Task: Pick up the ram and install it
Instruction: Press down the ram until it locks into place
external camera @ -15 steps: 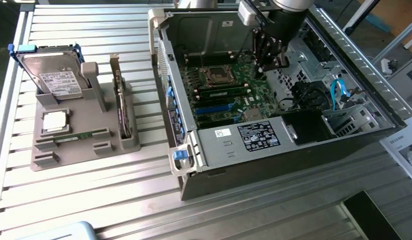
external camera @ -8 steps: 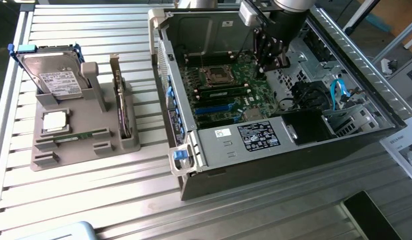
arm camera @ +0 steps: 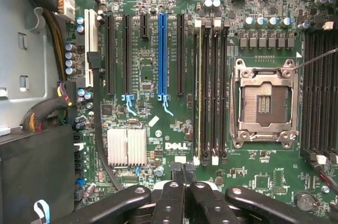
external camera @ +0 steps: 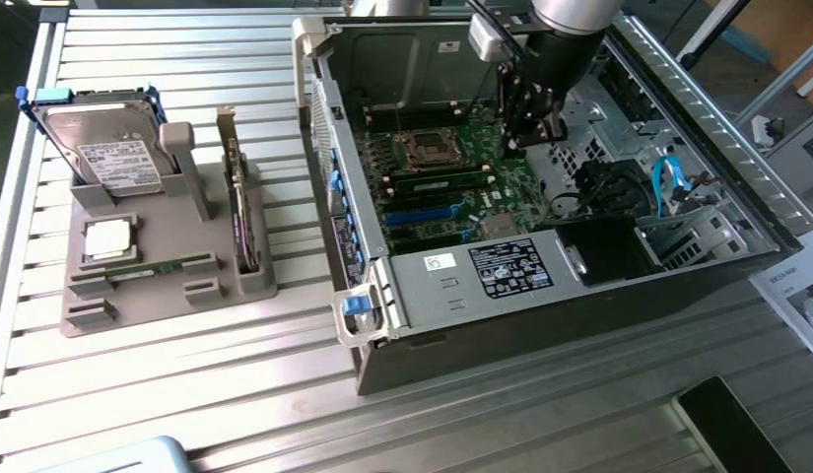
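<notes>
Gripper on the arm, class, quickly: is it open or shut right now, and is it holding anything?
Black gripper: shut, fingertips together over the green motherboard, nothing seen held.

Frame left: grey holder on slatted table, silver hard drive and expansion card upright in it; centre-right: open computer case, bare CPU socket, blue cable.

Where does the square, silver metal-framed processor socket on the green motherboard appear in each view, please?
Exterior view: the processor socket lies inside the open metal computer case, above the picture's centre.
Wrist view: the socket lies between two banks of black memory slots.
Shared landmark: the long blue expansion slot.
</notes>
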`<action>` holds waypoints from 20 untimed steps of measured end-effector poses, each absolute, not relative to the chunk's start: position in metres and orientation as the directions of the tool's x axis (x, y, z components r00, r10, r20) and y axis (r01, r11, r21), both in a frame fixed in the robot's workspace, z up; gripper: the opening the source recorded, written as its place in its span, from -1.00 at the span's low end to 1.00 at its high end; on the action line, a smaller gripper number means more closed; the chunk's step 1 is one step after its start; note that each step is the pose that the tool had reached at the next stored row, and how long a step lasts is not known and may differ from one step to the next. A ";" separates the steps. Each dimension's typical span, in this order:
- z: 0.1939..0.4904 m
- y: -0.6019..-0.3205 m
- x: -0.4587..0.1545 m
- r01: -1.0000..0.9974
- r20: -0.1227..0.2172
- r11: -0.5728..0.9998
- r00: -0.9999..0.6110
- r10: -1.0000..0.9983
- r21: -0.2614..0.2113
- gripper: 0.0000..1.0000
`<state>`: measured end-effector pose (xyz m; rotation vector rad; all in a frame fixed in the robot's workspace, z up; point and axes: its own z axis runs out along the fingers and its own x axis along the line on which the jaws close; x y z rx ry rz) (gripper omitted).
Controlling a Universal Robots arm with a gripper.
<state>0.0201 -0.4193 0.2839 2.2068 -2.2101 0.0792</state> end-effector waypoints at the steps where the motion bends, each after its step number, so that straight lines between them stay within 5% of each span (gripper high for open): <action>1: 0.283 -0.419 0.020 -1.000 0.048 0.001 -0.002 -0.999 -0.024 -0.79; 20: 0.266 -0.419 0.020 -1.000 0.048 0.001 -0.002 -0.999 -0.024 -0.79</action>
